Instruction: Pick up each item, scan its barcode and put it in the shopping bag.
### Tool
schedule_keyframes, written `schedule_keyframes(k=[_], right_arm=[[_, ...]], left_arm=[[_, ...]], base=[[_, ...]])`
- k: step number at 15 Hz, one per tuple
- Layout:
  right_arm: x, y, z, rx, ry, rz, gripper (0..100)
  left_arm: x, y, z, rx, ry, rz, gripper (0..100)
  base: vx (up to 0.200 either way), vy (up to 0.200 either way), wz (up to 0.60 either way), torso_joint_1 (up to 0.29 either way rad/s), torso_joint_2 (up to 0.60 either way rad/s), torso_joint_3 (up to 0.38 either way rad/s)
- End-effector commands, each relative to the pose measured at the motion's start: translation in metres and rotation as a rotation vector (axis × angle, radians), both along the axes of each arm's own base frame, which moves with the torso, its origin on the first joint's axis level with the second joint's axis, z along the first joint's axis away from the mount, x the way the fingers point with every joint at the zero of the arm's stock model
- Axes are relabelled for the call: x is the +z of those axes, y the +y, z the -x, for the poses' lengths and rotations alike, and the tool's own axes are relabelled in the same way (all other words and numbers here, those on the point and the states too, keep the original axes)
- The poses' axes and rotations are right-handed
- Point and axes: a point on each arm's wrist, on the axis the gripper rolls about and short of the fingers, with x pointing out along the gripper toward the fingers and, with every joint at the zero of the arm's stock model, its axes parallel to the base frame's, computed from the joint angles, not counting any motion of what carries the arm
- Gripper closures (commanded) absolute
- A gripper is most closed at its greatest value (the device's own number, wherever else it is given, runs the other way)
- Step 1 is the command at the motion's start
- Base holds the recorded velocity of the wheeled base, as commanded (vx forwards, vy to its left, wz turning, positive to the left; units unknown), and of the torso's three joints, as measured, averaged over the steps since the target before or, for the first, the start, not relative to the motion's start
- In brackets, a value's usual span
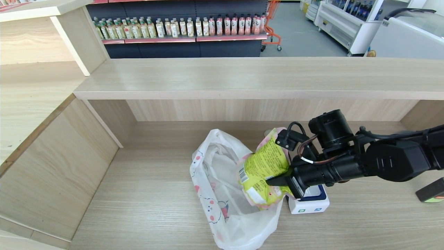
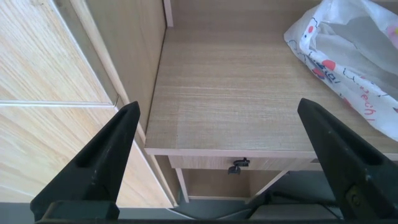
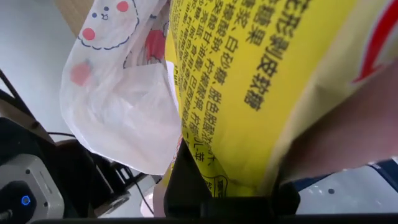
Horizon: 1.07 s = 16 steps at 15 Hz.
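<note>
Yellow-green snack packet [image 3: 249,93] sits right against the right wrist camera, clamped in the right gripper [image 1: 279,180], with one black finger [image 3: 186,180] pressed to its printed face. In the head view the packet [image 1: 263,166] lies right of centre. It is steeply tilted: its long axis runs from a pink-edged end at the upper right down to a lower end toward the bottom of the frame. Its barcode side faces up, toward the head camera. The packet's lower left part overlaps the bag's open mouth; whether it touches the plastic cannot be told. The white bag, printed with pink cartoon faces, slumps at bottom centre on the wooden counter [image 1: 138,194]. A small white scanner box [image 1: 308,205] stands just beside the bag, under the gripper. A dark object [image 1: 430,191] lies at the right edge.

The left gripper [image 2: 219,107] has its fingers spread wide, holding nothing, over the counter's near edge, with the bag [image 2: 348,56] at the upper right of the left wrist view.
</note>
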Motion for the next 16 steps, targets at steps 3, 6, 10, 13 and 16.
schedule_keyframes(k=[3, 6, 10, 13, 16], right_arm=[[0.001, -0.005, 0.001, 0.03, -0.04, 0.025, 100], [0.003, -0.01, 0.001, 0.052, -0.055, 0.052, 0], [0.012, -0.004, 0.0, 0.08, -0.102, 0.009, 0], [0.036, -0.006, 0.002, 0.078, -0.201, -0.054, 0], [0.078, -0.023, 0.029, 0.011, -0.256, -0.153, 0]], left_arm=[[0.0, 0.0, 0.0, 0.0, 0.0, 0.0, 0], [0.0, 0.0, 0.0, 0.0, 0.0, 0.0, 0], [0.0, 0.0, 0.0, 0.0, 0.0, 0.0, 0], [0.0, 0.0, 0.0, 0.0, 0.0, 0.0, 0], [0.0, 0.0, 0.0, 0.0, 0.0, 0.0, 0]], base=[[0.0, 0.0, 0.0, 0.0, 0.0, 0.0], [0.0, 0.0, 0.0, 0.0, 0.0, 0.0], [0.0, 0.0, 0.0, 0.0, 0.0, 0.0], [0.0, 0.0, 0.0, 0.0, 0.0, 0.0], [0.0, 0.0, 0.0, 0.0, 0.0, 0.0]])
